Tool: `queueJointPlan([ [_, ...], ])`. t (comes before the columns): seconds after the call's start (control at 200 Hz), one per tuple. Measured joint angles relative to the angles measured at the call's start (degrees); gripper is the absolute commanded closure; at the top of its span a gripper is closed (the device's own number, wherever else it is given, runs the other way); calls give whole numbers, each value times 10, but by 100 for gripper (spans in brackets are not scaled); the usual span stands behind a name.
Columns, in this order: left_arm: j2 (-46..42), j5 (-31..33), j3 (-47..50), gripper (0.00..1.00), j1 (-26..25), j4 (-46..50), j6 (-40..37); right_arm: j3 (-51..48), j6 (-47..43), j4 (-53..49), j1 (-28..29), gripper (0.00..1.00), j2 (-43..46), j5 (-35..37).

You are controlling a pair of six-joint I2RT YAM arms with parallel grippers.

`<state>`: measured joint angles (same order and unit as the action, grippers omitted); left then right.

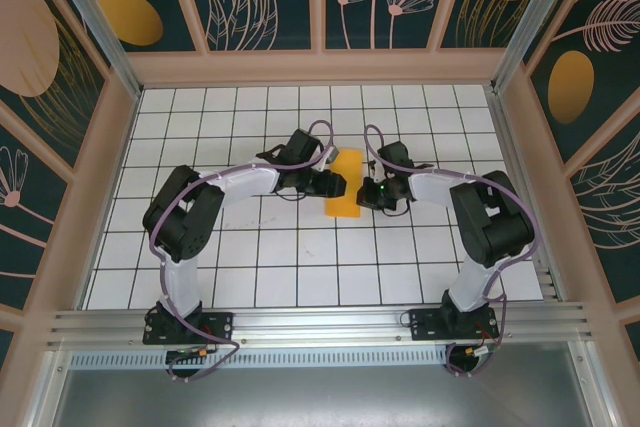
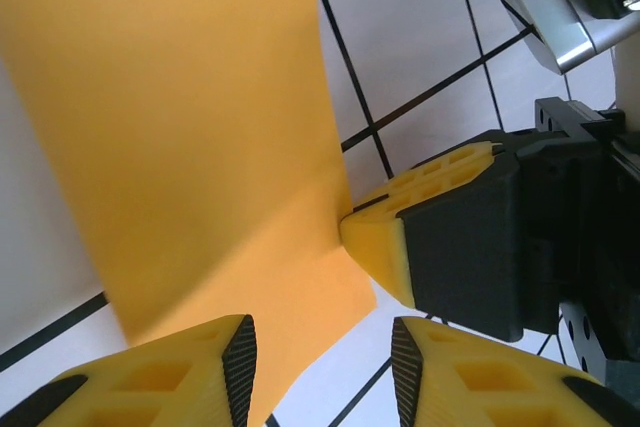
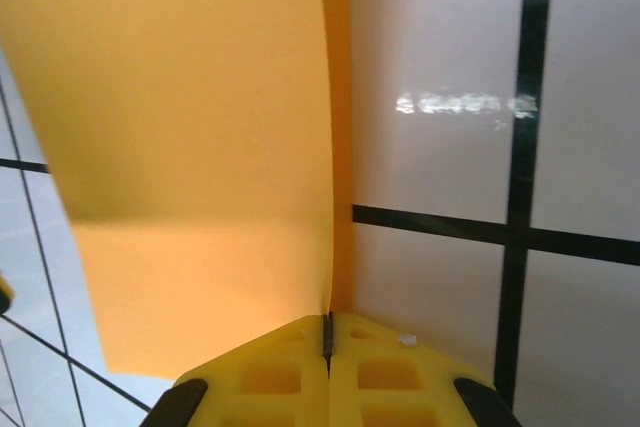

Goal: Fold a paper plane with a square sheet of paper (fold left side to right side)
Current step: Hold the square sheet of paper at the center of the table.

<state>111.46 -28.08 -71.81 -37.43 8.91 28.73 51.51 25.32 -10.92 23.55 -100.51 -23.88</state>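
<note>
The square sheet of paper [image 1: 346, 183] is orange-yellow and lies as a narrow upright strip, about one tile wide, in the middle of the grid table. My right gripper [image 3: 327, 332] is shut on the sheet's [image 3: 200, 137] right edge, where two layers meet in the closed jaws. From the left, my left gripper [image 2: 320, 359] stands open at the sheet's [image 2: 190, 117] near corner. Its left finger [image 2: 238, 362] is over the paper and its right finger is over bare table. In the left wrist view the right gripper's yellow fingertip [image 2: 378, 239] pinches the paper's edge.
The white grid table [image 1: 300, 267] is walled by a wooden frame [image 1: 320, 67] at the back and sides. Both arms reach inward from the near edge and meet at the centre, their grippers [image 1: 330, 185] [image 1: 366, 193] about one tile apart. An aluminium rail [image 1: 320, 322] runs along the front.
</note>
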Motion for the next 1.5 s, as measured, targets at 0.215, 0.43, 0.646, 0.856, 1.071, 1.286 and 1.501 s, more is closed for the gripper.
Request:
queueJointPlan([
  [0.215, 0, 2, 0, 56, 0, 8, -2, 8, 0, -1, -1, 96, -7, 3],
  [0.43, 0, 3, -8, 56, 2, 15, -2, 9, -9, -3, -1, 96, -8, 3],
  [0.646, 15, -15, -57, 59, 18, 16, -4, 9, -10, -3, -1, 96, -8, 3],
  [0.856, 81, -39, -115, 58, 23, 18, -16, 9, -10, -3, -1, 96, -8, 4],
  [1.071, 124, -40, -133, 58, 24, 29, -18, 10, -11, -4, -1, 95, -9, 4],
  [1.286, 134, -27, -134, 58, 31, 30, -19, 10, -14, -5, -1, 95, -10, 5],
  [1.501, 143, -15, -134, 58, 34, 29, -19, 18, -17, -15, -1, 95, -14, 5],
])
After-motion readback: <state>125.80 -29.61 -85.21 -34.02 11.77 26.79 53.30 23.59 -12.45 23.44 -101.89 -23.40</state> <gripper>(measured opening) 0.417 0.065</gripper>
